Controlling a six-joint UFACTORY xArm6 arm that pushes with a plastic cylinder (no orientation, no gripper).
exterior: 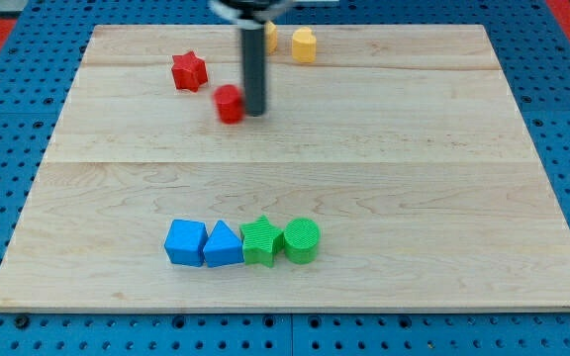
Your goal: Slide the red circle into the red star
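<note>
The red circle lies on the wooden board near the view's top, left of centre. The red star lies up and to the left of it, a short gap apart. My tip is at the red circle's right side, touching or almost touching it. The dark rod rises from there to the view's top edge.
A yellow block and a second yellow block, partly hidden behind the rod, sit at the board's top. A row near the view's bottom holds a blue block, a blue triangle, a green star and a green circle.
</note>
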